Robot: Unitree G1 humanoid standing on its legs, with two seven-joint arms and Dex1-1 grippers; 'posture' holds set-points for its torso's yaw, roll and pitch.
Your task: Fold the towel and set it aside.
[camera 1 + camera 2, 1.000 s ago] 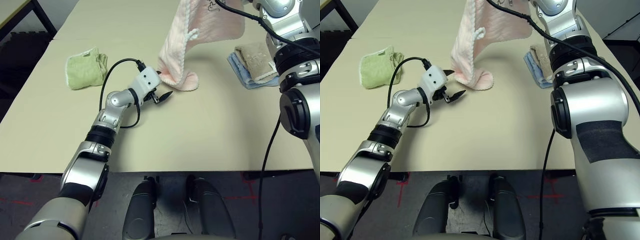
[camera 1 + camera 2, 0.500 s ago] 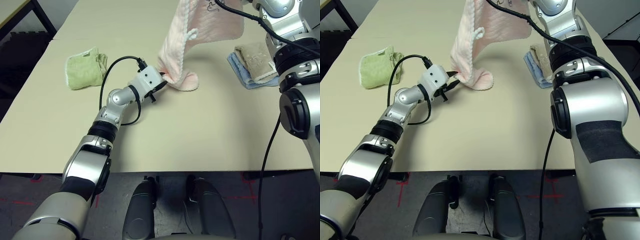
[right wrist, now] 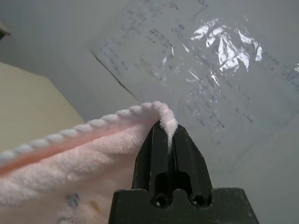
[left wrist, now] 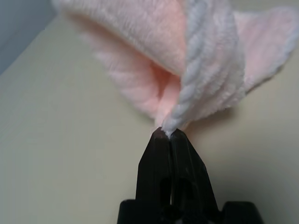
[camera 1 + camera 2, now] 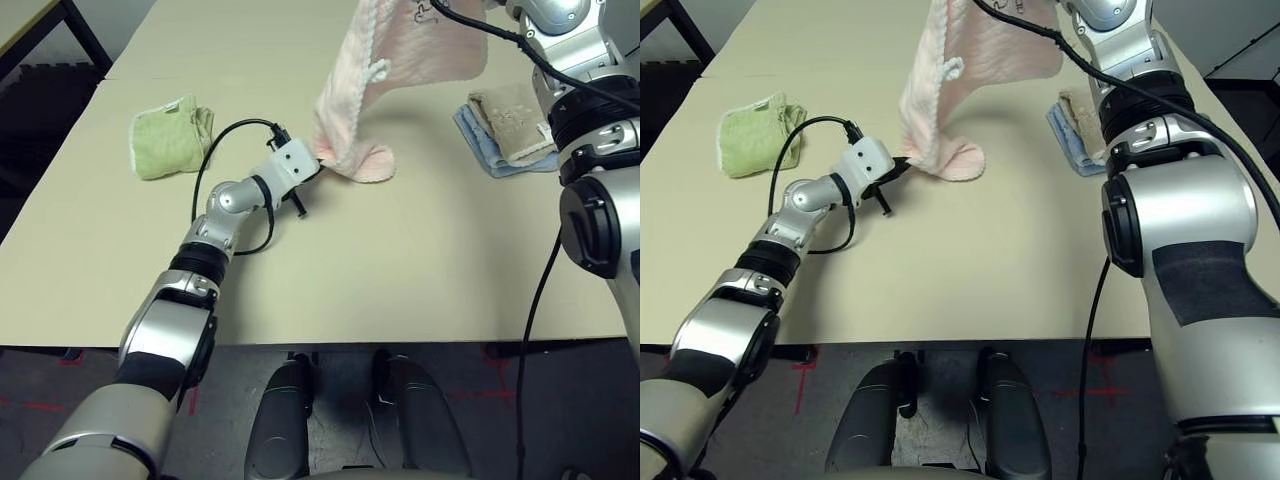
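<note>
We held the towel (image 5: 372, 80) up over the desk (image 5: 400, 260), and its low end lay bunched on the top. It looked soft, light and floppy, so it would sag and slip wherever we let go. Our left gripper (image 4: 169, 134) was pinched tight on the white corded edge down low. Our right gripper (image 3: 167, 133) was pinched tight on the same edging up high. Corners seemed the best places to hold.
</note>
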